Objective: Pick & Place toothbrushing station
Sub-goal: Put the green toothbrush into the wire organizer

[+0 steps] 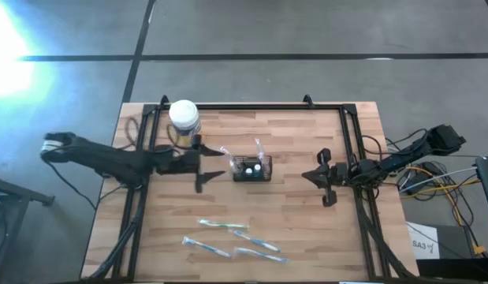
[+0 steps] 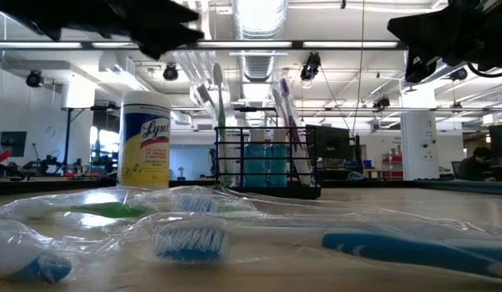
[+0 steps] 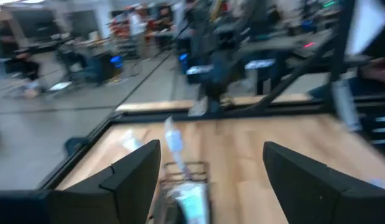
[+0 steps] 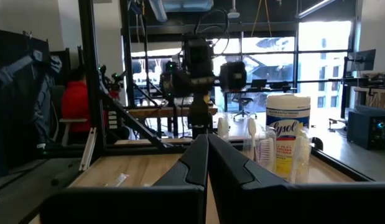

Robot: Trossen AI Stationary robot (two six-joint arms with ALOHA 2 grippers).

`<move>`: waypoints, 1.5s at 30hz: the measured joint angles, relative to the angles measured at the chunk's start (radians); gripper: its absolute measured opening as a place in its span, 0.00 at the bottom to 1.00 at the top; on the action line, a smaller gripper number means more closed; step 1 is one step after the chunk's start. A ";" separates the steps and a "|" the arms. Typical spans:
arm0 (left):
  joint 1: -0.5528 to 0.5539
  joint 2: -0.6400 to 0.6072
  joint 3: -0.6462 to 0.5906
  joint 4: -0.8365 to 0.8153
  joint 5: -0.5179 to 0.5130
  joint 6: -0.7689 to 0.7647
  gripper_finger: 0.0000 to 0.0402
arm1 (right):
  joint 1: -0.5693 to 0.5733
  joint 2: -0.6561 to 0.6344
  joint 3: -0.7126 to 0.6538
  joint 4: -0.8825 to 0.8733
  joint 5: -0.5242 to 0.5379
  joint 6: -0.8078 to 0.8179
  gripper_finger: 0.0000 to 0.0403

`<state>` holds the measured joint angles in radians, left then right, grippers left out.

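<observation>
The toothbrushing station (image 1: 251,169), a small black wire holder, stands on its base at the table's middle, with wrapped toothbrushes sticking up out of it (image 2: 267,166). My left gripper (image 1: 208,167) hangs open just to its left, raised above the table, and touches nothing. The left wrist view shows its two fingers spread wide (image 3: 211,180), with the station (image 3: 186,186) low between them and farther off. To the station's right, my right gripper (image 1: 309,175) waits, its fingers shut together (image 4: 208,155) on nothing.
A yellow wipes jar with a white lid (image 1: 184,118) stands at the far left, close behind my left gripper. Several wrapped blue-and-white toothbrushes (image 1: 232,241) lie near the table's front edge. A black frame (image 1: 251,106) runs around the table.
</observation>
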<state>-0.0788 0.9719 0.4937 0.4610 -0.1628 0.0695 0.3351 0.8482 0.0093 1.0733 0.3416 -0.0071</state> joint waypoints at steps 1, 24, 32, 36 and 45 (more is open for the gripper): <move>-0.004 -0.046 -0.001 -0.040 0.026 0.000 0.71 | 0.000 0.000 0.000 0.000 0.000 0.000 0.02; -0.034 -0.501 -0.197 -0.299 0.095 -0.003 0.03 | 0.000 0.000 0.000 0.000 0.000 0.007 0.02; -0.034 -0.592 -0.259 -0.304 0.097 -0.039 0.02 | 0.000 0.031 0.000 0.008 0.002 0.009 0.02; -0.034 -0.633 -0.272 -0.310 0.107 -0.071 0.01 | 0.001 0.065 0.006 -0.001 -0.008 0.115 0.02; -0.033 -0.656 -0.286 -0.322 0.108 -0.056 0.02 | 0.001 0.289 0.418 -0.532 -0.004 0.156 0.02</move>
<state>-0.1116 0.3155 0.2082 0.1388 -0.0544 0.0133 0.3359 1.1375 0.4270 0.5413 0.3374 0.1489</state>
